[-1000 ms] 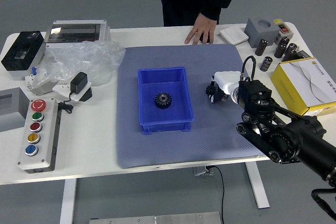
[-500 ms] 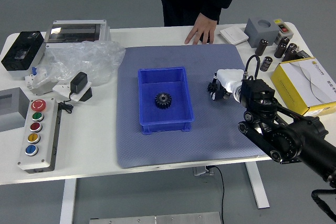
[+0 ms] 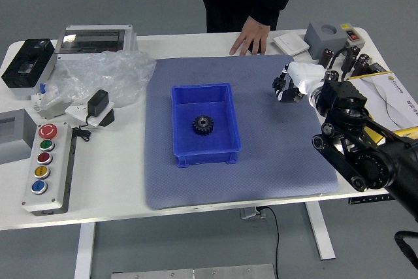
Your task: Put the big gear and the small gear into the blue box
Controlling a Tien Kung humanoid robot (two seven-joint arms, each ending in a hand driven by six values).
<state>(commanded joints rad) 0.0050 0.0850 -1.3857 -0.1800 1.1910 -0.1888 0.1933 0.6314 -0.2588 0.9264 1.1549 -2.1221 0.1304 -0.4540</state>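
The blue box (image 3: 234,122) stands open-topped on the grey mat. One dark toothed gear (image 3: 203,125) lies inside on its floor; whether it is the big or the small one I cannot tell. No second gear can be made out. My right hand (image 3: 286,88), white-backed, is over the mat's far right part, to the right of the box and apart from it. Whatever may be beneath or inside that hand is hidden.
A person's hand (image 3: 251,34) rests on the table's far edge. To the right are a yellow box (image 3: 408,132), several black cylinders and a grey block (image 3: 322,38). At left lie a button panel (image 3: 49,174), plastic wrap (image 3: 108,76) and a black adapter (image 3: 98,102).
My right hand and arm have moved to the right and toward the table's far side. The gear and the blue box have stayed where they were.
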